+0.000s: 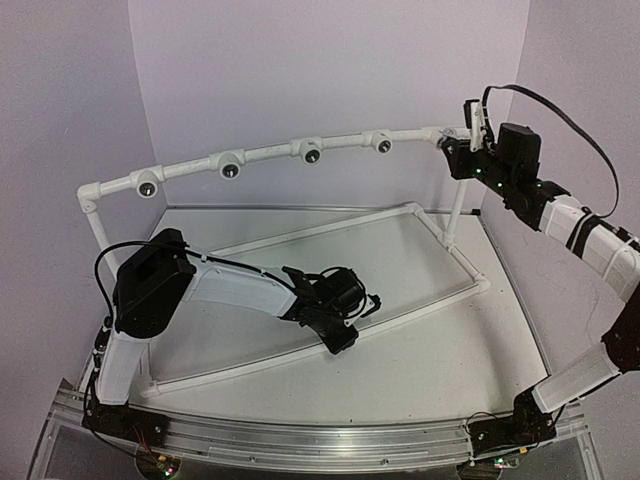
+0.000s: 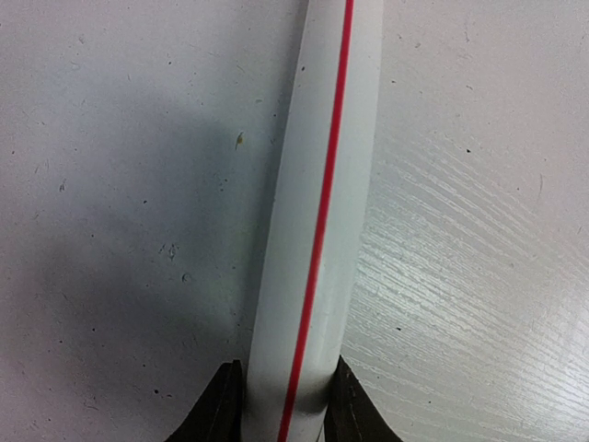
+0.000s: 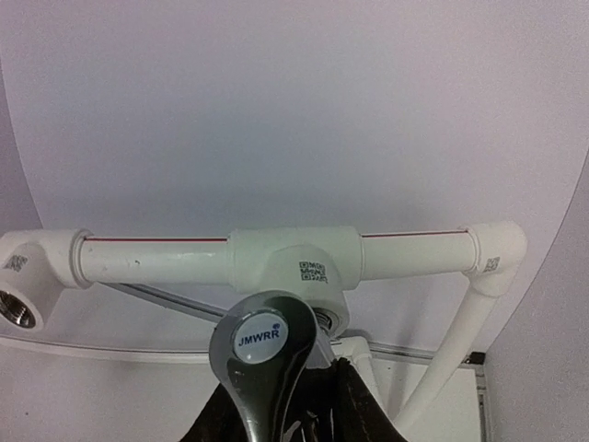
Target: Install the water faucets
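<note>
Faucet (image 3: 262, 354) threading is the step: right gripper (image 3: 290, 398) pinches it, tee (image 3: 294, 262) just ahead. Left gripper (image 2: 285, 382) clamps pipe (image 2: 317, 230). Next probably needs straight twisting.

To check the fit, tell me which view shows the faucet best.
Right wrist: the faucet sits large at the tee fitting, its JMWRR cap readable. Top external: not discernible at the right gripper. Left wrist shows only a red-striped pipe.
</note>
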Robot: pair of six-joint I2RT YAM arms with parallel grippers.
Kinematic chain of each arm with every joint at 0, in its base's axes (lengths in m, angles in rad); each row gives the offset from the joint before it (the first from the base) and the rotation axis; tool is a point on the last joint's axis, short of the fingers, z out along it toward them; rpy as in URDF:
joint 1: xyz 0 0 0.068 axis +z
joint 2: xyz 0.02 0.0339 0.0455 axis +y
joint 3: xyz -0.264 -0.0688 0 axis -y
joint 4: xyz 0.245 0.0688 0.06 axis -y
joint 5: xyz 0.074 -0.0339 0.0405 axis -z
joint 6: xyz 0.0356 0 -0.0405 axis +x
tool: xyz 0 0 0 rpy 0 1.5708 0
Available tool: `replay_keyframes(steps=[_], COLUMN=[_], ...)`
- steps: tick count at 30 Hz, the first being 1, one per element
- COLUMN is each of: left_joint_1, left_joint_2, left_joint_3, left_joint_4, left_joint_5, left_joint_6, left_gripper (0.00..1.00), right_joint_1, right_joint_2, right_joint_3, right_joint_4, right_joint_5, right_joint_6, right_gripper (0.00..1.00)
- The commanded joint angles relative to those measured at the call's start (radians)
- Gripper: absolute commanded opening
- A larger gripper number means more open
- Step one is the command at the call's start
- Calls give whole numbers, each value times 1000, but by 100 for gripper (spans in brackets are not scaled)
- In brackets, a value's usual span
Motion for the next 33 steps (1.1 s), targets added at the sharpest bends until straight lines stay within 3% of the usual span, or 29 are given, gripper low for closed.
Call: replay_keyframes(steps=[1,11,33], left_joint_1=[-16,-16,-16], left_joint_2=[56,58,54], left_joint_3=[-63,-67,-68], left_joint_4=[-198,-199,-199], left_joint_5=[54,53,54], left_joint_6=[-89,-91,-94], left_gripper=[0,0,0], right_joint_1=[1,0,-22], right_joint_2=[6,-3,39], right_joint_3=[-35,-112,-110], right_joint_4=[119,157,194], right_joint_5=[15,123,-51], right_joint_6=[380,846,1670], right_gripper=[0,0,0])
